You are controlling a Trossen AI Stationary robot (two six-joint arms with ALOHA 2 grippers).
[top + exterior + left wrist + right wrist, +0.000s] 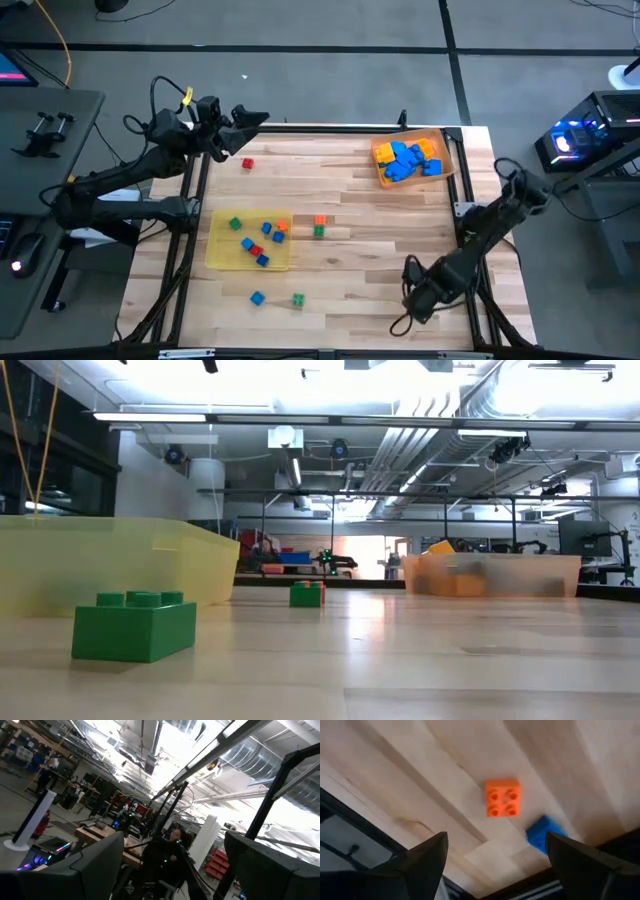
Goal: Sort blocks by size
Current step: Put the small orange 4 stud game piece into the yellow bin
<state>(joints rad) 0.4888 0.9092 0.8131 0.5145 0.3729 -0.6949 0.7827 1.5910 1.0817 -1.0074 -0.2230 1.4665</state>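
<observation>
Left arm's fingers point(95, 865): spread, released, nothing between them; aimed up at the room, parked over the counter's point(380, 260) far left corner, apparently waiting. Right arm's fingers point(425, 862): spread, released, empty; low over the near right part of the counter, facing an orange four-stud block point(502, 797) and a blue block point(545, 834) on bare wood, probably lining up a pick. Yellow tray point(215, 262): holds small cubes point(250, 243), green, blue, red and orange; evidently the bin for the small size. Orange tray point(442, 137), far right: a heap of larger blue and orange blocks point(405, 160). Still loose on the counter: red cube point(247, 163) near the left arm; orange cube point(320, 220) touching a green cube point(319, 232) just beside the yellow tray; blue cube point(257, 297) and front green cube point(298, 299) near the front edge. Sorting judged partly done.
</observation>
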